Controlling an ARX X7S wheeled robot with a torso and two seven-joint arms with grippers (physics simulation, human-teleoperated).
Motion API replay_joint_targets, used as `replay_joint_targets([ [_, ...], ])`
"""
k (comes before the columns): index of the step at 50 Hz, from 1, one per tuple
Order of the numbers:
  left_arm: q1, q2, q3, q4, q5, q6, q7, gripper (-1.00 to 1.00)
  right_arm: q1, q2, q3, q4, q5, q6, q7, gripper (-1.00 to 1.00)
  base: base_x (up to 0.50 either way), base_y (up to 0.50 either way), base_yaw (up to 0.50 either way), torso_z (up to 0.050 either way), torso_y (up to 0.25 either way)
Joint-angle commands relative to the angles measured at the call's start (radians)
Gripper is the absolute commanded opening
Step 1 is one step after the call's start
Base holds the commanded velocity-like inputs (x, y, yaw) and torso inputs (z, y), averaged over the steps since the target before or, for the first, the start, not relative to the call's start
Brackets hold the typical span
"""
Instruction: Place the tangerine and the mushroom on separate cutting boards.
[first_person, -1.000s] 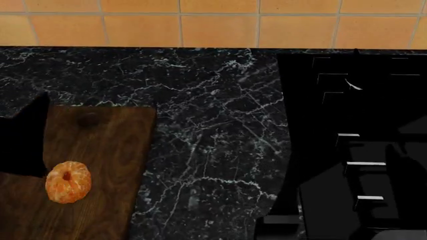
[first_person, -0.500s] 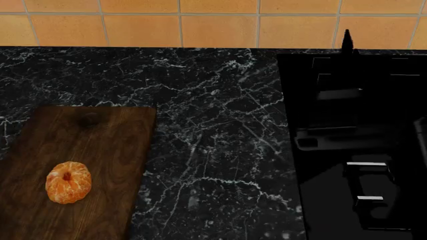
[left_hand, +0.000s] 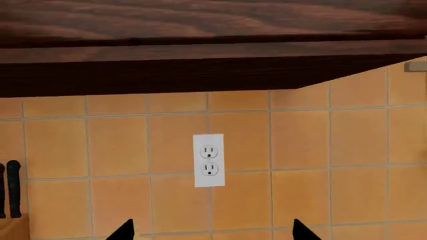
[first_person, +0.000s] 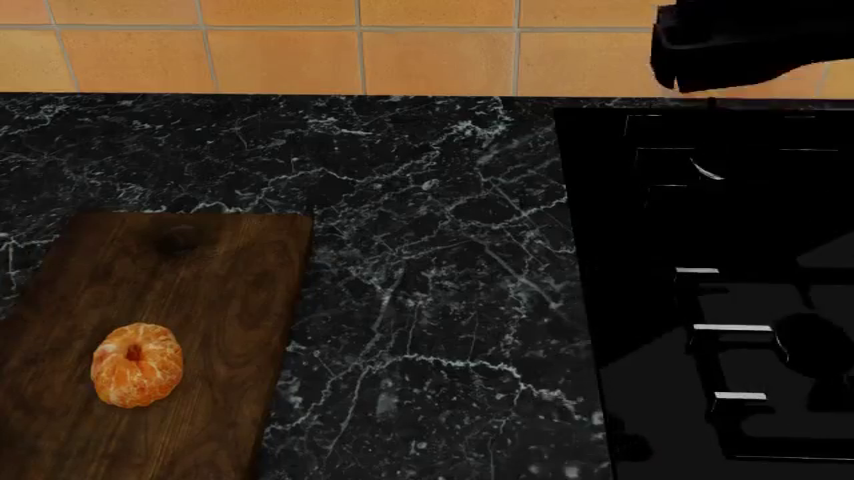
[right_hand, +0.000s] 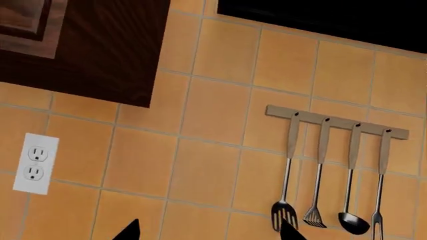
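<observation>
– Gripper report first: the left gripper (left_hand: 212, 232) has its two dark tips well apart, so it is open and holds nothing. The right gripper (right_hand: 208, 231) is the same, spread and empty.

– What has changed in the last second?

– Both arms have lifted. The left arm's dark shape, which lay over the dark walnut-brown cutting board (first_person: 214, 280) at 9 o'clock, is gone from the head view. The right arm (first_person: 747, 45) has risen from over the black cooktop (first_person: 721, 300) to 1 o'clock, against the orange tiled wall (first_person: 267, 60).

– And the task?

– The small round orange tangerine (first_person: 136, 363) rests on that dark board at 8 o'clock and has not moved, so I judge its half done. The mushroom and the lighter board are in no view, so that half looks still open.

– Anything in the way?

– Nothing on the black marble surface (first_person: 427, 200) between board and cooktop. Both wrist cameras face the wall: a white power outlet (left_hand: 209, 160) under a dark wooden cabinet (left_hand: 200, 50), and a rail of hanging metal utensils (right_hand: 337, 122). I would guess the robot must turn to find the mushroom.
</observation>
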Motion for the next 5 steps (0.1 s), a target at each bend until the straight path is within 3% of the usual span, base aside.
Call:
replay_joint_targets([
  [1,-0.083,0.006,0.031,-0.027,-0.007,-0.014,-0.002,1.00,0.156,-0.102,-0.004,0.133,-0.046,0.130,-0.082,1.00,0.00,0.00,0.00,0.000,0.000],
  [5,-0.124,0.012,0.051,-0.049,0.001,-0.024,0.001,1.00,0.202,-0.129,-0.005,0.170,-0.063,0.156,-0.102,1.00,0.00,0.00,0.00,0.000,0.000],
])
